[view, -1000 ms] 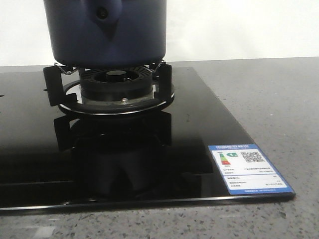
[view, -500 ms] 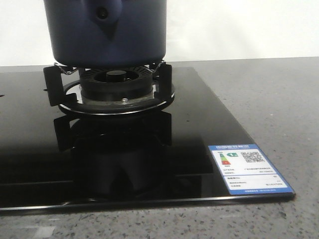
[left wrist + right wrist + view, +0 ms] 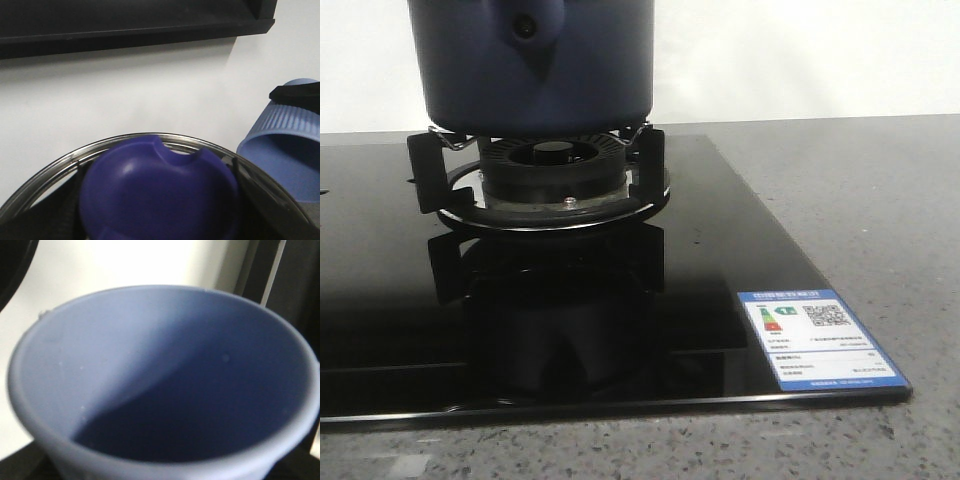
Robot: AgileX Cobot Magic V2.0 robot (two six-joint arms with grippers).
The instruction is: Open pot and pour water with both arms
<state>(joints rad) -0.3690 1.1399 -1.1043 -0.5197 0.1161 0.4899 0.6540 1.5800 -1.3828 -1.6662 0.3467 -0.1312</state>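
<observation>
Navy pot (image 3: 532,65) on burner (image 3: 552,172) in front view, ribbed cup (image 3: 165,385) only in wrist views

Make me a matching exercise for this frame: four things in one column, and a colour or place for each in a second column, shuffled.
Things:
1. pot
2. cup
3. label
4. lid knob

Descriptions:
A. pale blue, ribbed outside
B. stuck at the near right corner of the black stove top
C. dark navy, standing on the burner supports
D. deep purple-blue, on a glass lid

Pairs: 1-C, 2-A, 3-B, 4-D
</observation>
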